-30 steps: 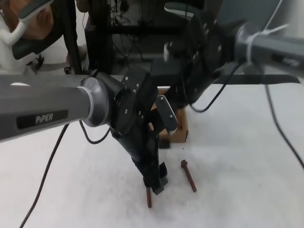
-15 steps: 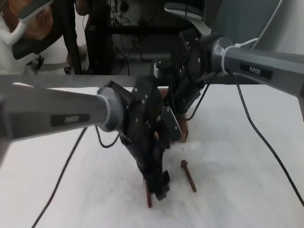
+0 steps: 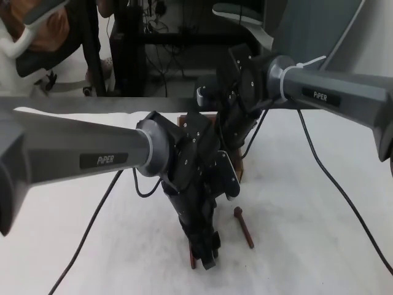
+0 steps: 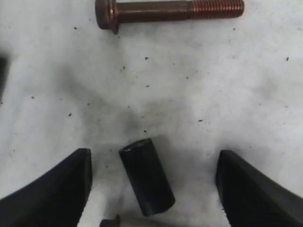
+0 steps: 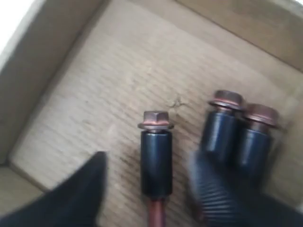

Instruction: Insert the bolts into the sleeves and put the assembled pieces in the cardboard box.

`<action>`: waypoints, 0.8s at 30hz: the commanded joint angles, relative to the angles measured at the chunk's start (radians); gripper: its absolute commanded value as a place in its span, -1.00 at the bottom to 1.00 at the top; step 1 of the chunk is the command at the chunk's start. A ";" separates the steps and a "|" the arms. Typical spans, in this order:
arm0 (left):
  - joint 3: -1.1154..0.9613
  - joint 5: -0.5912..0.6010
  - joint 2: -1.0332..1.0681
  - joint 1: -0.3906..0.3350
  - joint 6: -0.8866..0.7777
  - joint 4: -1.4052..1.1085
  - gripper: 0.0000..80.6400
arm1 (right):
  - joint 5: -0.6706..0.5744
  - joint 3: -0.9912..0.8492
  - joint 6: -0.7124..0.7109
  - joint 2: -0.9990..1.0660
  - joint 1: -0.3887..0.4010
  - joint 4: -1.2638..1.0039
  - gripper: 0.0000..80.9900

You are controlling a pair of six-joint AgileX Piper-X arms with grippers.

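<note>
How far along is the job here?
Done: three assembled pieces lie in the box, one between the fingers of the open right gripper. In hand: the open left gripper straddles a loose sleeve on the table. Left: that sleeve and two bare bolts beside it need joining and boxing.

Left arm (image 3: 92,160) angled steeply down, left gripper (image 4: 154,189) fingers spread wide. Right arm (image 3: 331,98) extended farther forward, right gripper (image 5: 147,198) fingers apart too.
</note>
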 commanded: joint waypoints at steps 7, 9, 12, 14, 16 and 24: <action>-0.006 -0.065 0.007 0.003 0.009 0.025 0.69 | -0.039 -0.015 -0.002 -0.108 0.001 0.008 0.68; -0.006 -0.065 0.007 0.003 0.016 0.025 0.69 | -0.059 -0.015 -0.002 -0.161 0.001 0.002 0.68; -0.010 -0.072 0.007 0.003 0.016 0.046 0.52 | -0.063 -0.015 -0.002 -0.247 0.001 0.014 0.68; -0.020 -0.113 0.007 0.003 0.016 0.096 0.40 | -0.063 -0.015 -0.002 -0.316 -0.001 0.044 0.68; -0.035 -0.131 0.007 0.003 0.016 0.131 0.41 | -0.063 -0.015 -0.002 -0.375 -0.001 0.081 0.68; -0.116 -0.122 0.007 0.001 0.007 0.183 0.41 | 0.120 -0.015 -0.002 -0.546 -0.003 0.356 0.68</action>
